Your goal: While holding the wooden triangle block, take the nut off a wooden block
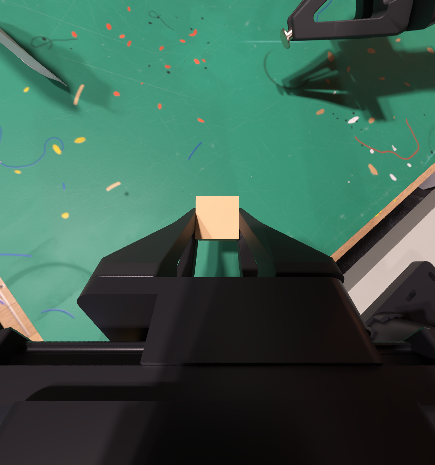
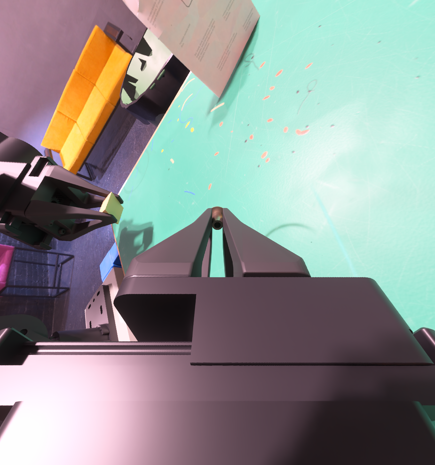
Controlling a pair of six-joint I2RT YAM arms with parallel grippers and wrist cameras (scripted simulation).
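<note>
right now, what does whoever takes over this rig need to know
Left gripper: shut on the block, held above the green mat.
Right gripper: shut on a small metal piece, a shank with a flat round head, held well away from the block, above the mat.
Done: the piece is off the block and nothing shows on the block.
Left: probably only to set things down.

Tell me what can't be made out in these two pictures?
- Wooden block, left wrist view: only one flat face shows between the jaws, so its triangle shape stays hidden.
- Small metal piece, right wrist view: pinched in the right jaws, too small to tell if it is the nut.
- Sheet of paper: cut off by the top edge.
</note>
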